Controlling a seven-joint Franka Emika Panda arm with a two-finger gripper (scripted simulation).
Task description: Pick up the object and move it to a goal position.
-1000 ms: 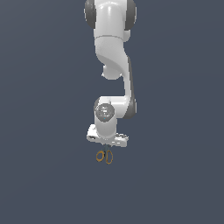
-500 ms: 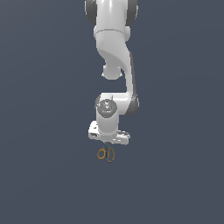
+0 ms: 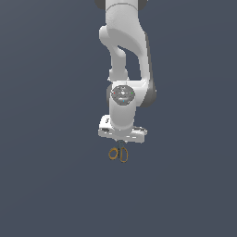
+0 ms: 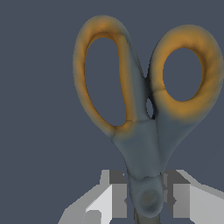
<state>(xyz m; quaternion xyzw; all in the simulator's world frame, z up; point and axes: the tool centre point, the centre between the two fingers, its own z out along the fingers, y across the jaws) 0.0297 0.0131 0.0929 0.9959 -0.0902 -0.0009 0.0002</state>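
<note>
Below the white arm (image 3: 124, 69), at mid-frame of the exterior view: one gripper (image 3: 121, 143), pointing down, fingers drawn in and clamped on the scissors (image 3: 118, 153). Wrist view — two grey fingers (image 4: 117, 194) press from either side on the scissors (image 4: 144, 113) at the pivot, touching it; jaws stand narrow, the gap filled by the dark grey body around the pivot. Scissors: one pair, held, hanging just under the gripper with the loops pointing away from the hand. Loops: two, orange-yellow, oval, side by side; in the wrist view one is longer and narrower, the other rounder. Blades: hidden between the fingers, not to be made out in either view. Arm: one, white with dark joints, a round grey cap on the wrist joint, reaching down from the top edge of the exterior view. Surroundings — a flat, even slate-grey field behind arm and scissors in both views; whether it is a floor, a tabletop or a backdrop cannot be told, and whether the scissors touch it cannot be told.
</note>
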